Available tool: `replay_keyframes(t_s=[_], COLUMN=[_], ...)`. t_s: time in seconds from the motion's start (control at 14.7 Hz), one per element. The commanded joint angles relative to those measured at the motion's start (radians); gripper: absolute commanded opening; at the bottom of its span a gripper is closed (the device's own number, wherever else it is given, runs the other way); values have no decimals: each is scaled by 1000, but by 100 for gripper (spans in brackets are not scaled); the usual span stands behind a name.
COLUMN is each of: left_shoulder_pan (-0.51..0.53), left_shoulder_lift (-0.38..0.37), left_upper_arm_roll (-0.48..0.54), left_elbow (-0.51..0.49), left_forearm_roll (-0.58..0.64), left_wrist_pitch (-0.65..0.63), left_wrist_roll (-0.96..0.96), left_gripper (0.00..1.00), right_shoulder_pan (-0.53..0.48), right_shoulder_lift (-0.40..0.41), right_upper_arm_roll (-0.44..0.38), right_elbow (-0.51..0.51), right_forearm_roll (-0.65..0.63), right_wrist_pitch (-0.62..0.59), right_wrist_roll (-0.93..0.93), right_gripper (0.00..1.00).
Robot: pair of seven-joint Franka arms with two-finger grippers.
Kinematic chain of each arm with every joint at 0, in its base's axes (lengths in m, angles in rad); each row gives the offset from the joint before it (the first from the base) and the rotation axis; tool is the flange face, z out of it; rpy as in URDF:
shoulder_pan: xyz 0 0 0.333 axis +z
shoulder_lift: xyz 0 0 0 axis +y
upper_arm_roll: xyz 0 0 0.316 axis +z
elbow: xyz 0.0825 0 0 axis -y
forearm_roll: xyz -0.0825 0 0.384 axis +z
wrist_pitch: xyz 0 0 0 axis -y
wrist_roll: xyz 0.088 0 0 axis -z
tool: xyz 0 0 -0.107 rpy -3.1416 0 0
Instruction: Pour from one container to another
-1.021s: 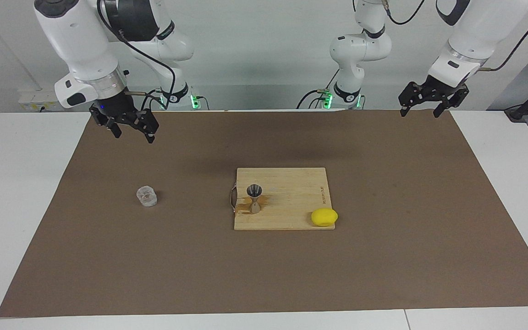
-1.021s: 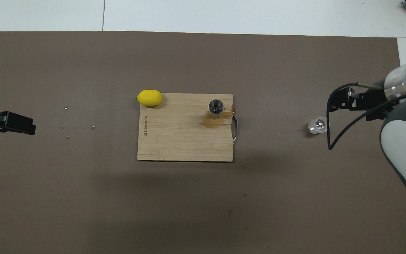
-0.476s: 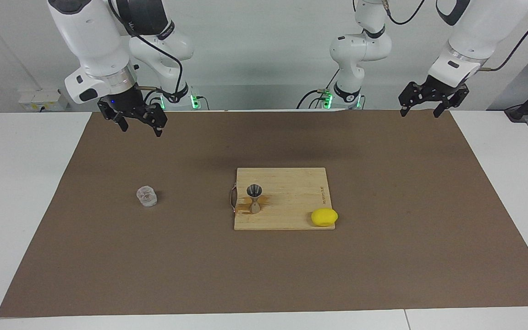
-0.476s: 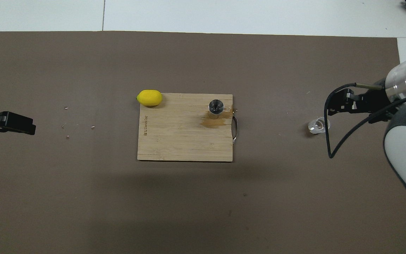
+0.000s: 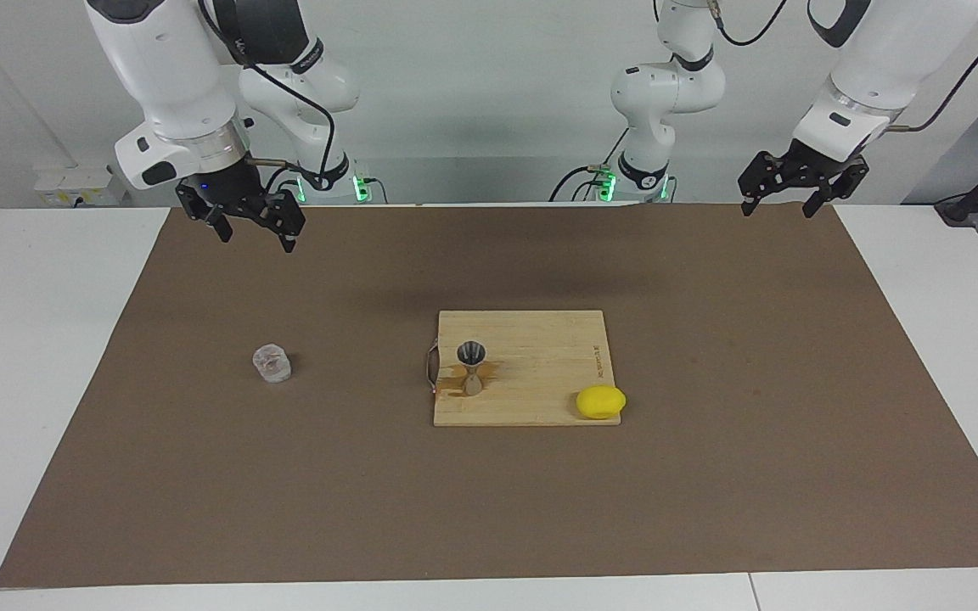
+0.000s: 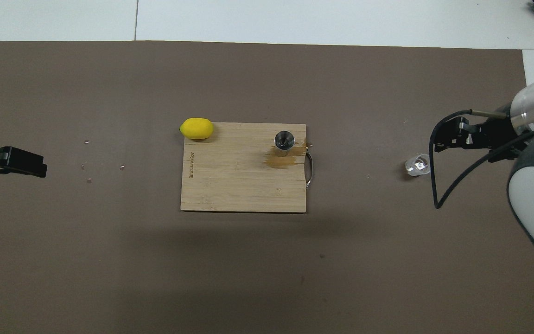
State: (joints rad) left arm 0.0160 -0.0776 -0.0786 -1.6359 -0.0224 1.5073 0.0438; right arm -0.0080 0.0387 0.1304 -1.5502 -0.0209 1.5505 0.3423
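Lifted and pulled back since a second ago: right gripper [image 5: 253, 233], jaws wide, holding nothing, up over the mat [image 5: 710, 475] edge by the robots. Same at the other end: left gripper [image 5: 782, 202], wide, nothing held, waiting, cut off in the overhead view. Farther out: glass [image 5: 272, 363] alone on the mat, lots of room around. Jigger [image 5: 472, 367] upright on the board [image 5: 540, 339], wet stain beside. Lemon [image 5: 600, 401] at the board's corner.

Jigger [image 5: 472, 367] upright on board [image 5: 540, 339] (stained); tumbler [image 5: 272, 363] well apart
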Motion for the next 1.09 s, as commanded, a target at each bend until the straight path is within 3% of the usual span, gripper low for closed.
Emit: replay_keyframes(t_s=[0.0, 0.2, 0.82, 1.02], left_shoulder_pan=[-1, -1, -1, -1], left_shoulder_lift=[4, 4, 4, 4], left_upper_arm_roll=[-1, -1, -1, -1], left_elbow=[16, 16, 16, 16], left_forearm_roll=[21, 21, 21, 21], left_wrist_pitch=[-15, -15, -15, -16], left_wrist_roll=[7, 7, 7, 7], left_gripper=[100, 100, 100, 100], right_shoulder_pan=[-21, -27, 91, 79], right_shoulder_lift=[-10, -16, -32, -40], right_upper_arm_roll=[5, 3, -113, -121], right_elbow=[-2, -2, -14, -33], right_forearm_roll=[-5, -4, -1, -1], right_wrist_pitch=[19, 23, -30, -30], right_wrist_roll=[-26, -34, -57, -60], right_gripper=[99, 99, 99, 99])
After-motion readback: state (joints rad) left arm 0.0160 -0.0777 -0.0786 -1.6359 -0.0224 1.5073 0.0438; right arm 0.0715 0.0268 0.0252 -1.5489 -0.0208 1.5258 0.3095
